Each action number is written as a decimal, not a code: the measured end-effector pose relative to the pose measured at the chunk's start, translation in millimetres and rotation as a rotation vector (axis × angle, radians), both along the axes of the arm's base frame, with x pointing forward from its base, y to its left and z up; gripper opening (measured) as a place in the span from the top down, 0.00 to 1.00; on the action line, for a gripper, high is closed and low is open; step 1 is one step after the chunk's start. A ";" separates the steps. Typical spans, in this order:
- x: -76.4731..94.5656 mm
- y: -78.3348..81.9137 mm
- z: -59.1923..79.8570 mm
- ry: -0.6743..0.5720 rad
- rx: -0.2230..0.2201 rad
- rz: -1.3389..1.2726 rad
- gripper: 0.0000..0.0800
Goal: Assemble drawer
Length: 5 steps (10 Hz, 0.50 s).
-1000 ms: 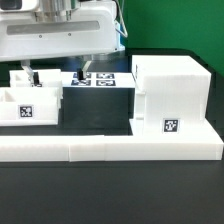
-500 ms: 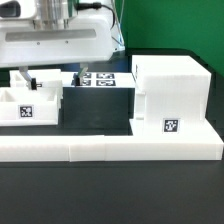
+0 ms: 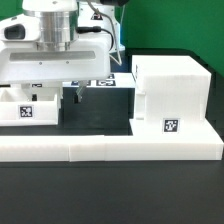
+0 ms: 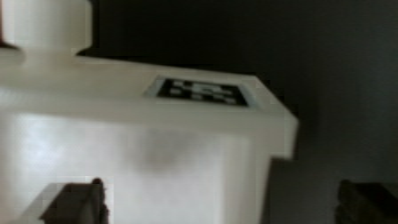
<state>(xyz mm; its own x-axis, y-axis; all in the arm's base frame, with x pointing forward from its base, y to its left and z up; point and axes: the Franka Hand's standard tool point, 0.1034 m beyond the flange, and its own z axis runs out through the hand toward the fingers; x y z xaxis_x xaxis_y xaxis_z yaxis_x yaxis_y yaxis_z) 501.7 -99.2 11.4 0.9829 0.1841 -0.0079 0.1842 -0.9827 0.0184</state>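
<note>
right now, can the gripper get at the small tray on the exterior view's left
Probably yes. The gripper hangs over the small tray's right edge, with its jaws open on either side of that edge in the wrist view and nothing in the way. The housing stands apart on the exterior view's right.

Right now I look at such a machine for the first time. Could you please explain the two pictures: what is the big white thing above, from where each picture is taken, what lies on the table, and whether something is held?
The big white thing is the end of a robot arm; it carries two dark fingers. One picture comes from a camera off the arm, the other from a camera on the wrist, looking down between the fingers. On the dark table lie white pieces: a small knobbed tray under the arm, a cube-like housing at the exterior view's right, and a long low wall in front. The fingers stand open, one over the tray and one beyond its right side; nothing is held.
</note>
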 end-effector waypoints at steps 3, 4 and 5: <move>-5.9 -0.4 -6.0 0.003 -0.004 -0.001 0.19; -5.9 -0.3 -5.9 0.003 -0.004 -0.002 0.19; -5.6 0.5 -5.7 0.003 -0.004 -0.003 0.30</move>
